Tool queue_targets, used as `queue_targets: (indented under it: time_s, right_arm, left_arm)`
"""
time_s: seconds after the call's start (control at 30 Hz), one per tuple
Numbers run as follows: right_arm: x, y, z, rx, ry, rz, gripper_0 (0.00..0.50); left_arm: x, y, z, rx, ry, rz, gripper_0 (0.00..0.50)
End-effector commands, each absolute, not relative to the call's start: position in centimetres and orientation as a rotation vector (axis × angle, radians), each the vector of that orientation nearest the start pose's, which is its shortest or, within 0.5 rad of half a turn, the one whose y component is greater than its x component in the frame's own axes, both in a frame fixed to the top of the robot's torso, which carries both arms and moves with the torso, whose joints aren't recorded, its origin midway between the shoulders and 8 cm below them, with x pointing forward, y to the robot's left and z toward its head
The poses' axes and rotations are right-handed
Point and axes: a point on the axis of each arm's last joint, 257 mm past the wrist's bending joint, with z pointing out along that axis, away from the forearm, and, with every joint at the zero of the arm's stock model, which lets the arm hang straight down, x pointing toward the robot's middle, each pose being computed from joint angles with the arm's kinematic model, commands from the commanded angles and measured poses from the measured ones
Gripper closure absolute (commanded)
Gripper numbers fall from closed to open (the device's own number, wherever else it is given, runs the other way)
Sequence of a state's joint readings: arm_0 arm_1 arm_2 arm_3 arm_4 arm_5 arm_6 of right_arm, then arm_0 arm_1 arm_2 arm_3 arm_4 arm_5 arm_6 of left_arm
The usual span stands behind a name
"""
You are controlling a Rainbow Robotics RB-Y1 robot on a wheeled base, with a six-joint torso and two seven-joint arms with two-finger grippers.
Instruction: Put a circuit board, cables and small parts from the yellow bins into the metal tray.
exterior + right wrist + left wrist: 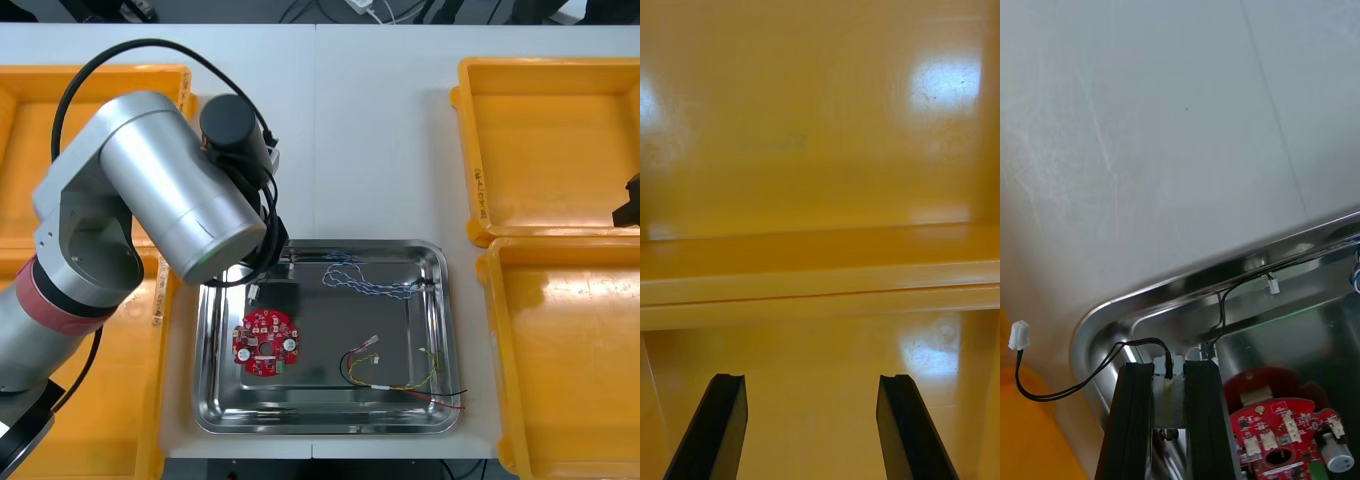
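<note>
grey left arm [170, 190] is covering shiny metal tray's [444, 330] corner | black right hand [632, 208] is being cut by front view's edge | thin black cable [1139, 342] is partly hiding between left hand's [1171, 367] fingers [1135, 420]

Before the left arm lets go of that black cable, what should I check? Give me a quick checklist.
1. Left gripper shut on black cable: ok.
2. Left gripper over the metal tray: ok, above its corner by the rim.
3. Whole cable inside the tray: not ok, one white connector hangs outside the rim.
4. Circuit board already in the tray: ok.
5. Right gripper out of the way: ok, open over a yellow bin.
</note>
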State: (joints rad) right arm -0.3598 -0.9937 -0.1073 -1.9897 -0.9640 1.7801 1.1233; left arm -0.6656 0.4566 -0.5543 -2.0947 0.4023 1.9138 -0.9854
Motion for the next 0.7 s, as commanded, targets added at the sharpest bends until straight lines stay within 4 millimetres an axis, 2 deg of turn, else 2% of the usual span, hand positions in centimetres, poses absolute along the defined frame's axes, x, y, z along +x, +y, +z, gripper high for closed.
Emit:
queue_targets:
  time_s: [0.03, 0.2, 0.33, 0.47, 0.7]
  right_arm:
    - [42.5, -40.0, -12.0, 0.105, 2.634, -0.088, 0.000]
    - [42.6, -39.9, -12.1, 0.106, 2.630, -0.082, 0.000]
    - [42.7, -39.9, -11.8, 0.109, 2.621, -0.080, 0.000]
    - [42.7, -40.0, -11.6, 0.113, 2.617, -0.081, 0.000]
    - [42.7, -39.8, -11.7, 0.109, 2.618, -0.076, 0.000]
  left_arm:
    - [41.2, 9.4, -20.4, 0.258, 2.588, 0.061, 0.500]
    - [40.1, 8.1, -22.3, 0.172, 2.608, 0.005, 0.500]
    - [40.0, 6.9, -23.1, 0.132, 2.599, -0.046, 0.500]
    - [40.3, 5.9, -23.6, 0.102, 2.583, -0.098, 0.500]
    - [41.3, 5.5, -25.4, 0.077, 2.563, -0.119, 0.500]
